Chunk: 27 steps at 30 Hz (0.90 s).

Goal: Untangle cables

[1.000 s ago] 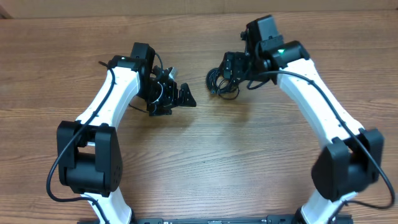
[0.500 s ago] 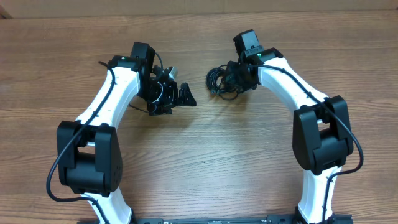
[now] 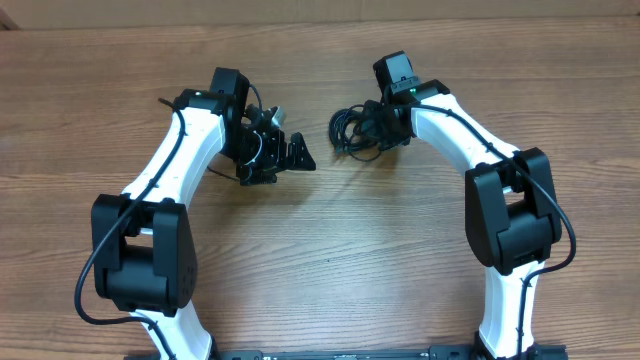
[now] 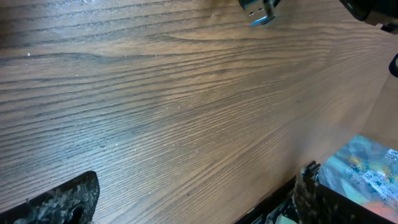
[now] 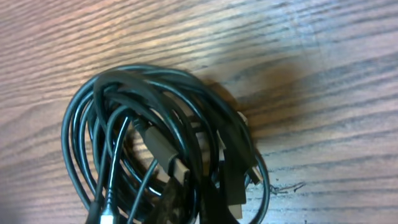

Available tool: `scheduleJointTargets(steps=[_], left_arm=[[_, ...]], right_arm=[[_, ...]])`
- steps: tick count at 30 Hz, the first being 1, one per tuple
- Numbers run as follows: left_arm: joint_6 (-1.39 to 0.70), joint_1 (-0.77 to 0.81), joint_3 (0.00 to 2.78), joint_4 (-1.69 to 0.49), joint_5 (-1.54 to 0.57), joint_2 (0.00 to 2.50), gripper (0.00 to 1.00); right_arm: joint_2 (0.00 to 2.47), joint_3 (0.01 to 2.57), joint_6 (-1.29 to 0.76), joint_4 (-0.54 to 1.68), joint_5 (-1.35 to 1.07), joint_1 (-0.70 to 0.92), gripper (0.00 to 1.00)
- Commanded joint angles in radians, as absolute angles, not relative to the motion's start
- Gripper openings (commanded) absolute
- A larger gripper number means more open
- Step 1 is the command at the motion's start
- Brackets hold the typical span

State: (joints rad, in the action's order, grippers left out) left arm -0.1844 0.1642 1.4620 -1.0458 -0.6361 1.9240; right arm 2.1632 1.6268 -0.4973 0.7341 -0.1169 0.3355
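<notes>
Black cables (image 3: 350,132) lie bunched in one coil on the wooden table (image 3: 330,250), right at my right gripper (image 3: 380,128).
My right wrist camera shows overlapping loops with plugs among them, but I cannot tell how that gripper's jaws stand. My left gripper (image 3: 300,155) is spread wide over bare wood, holding nothing, apart from the coil.

Glossy, seemingly rubbery cables (image 5: 163,149) on matt wood-grain table (image 4: 186,124).

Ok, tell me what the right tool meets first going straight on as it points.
Most likely the cables: their coil fills the wrist view dead ahead of the right tool, though depth is unclear.
</notes>
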Motion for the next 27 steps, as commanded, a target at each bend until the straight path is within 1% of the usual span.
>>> scheduleJointTargets(steps=[1, 4, 6, 8, 10, 11, 14, 17, 24, 27], left_arm=[[-0.188, 0.174, 1.480, -1.043, -0.647, 1.929, 1.00], [-0.190, 0.173, 1.480, -1.042, -0.649, 1.929, 1.00], [-0.209, 0.173, 1.480, -1.042, -0.675, 1.929, 1.00], [-0.214, 0.171, 1.480, -1.039, -0.755, 1.929, 1.00], [-0.214, 0.162, 1.480, -1.029, -0.849, 1.929, 0.98], [-0.214, 0.149, 1.480, -1.015, -0.917, 1.929, 0.91], [-0.214, 0.130, 1.480, -0.993, -0.971, 1.929, 0.91], [-0.214, 0.124, 1.480, -0.990, -0.969, 1.929, 0.91], [-0.233, 0.128, 1.480, -0.994, -0.968, 1.929, 0.92], [-0.234, 0.128, 1.480, -0.994, -0.957, 1.929, 0.93]], right_arm=[[2.159, 1.647, -0.493, 0.769, -0.163, 0.337, 0.04], [2.127, 1.692, -0.454, 0.816, -0.286, 0.332, 0.04], [2.090, 1.721, -0.377, 0.836, -0.428, 0.332, 0.04], [2.040, 1.742, -0.307, 0.852, -0.590, 0.332, 0.04], [1.993, 1.750, -0.278, 0.867, -0.679, 0.337, 0.04], [1.948, 1.750, -0.279, 0.888, -0.696, 0.340, 0.04], [1.884, 1.750, -0.279, 0.936, -0.698, 0.348, 0.04], [1.840, 1.750, -0.279, 0.976, -0.703, 0.354, 0.04], [1.816, 1.750, -0.279, 0.978, -0.955, 0.354, 0.04], [1.816, 1.750, -0.250, 0.981, -0.934, 0.354, 0.04]])
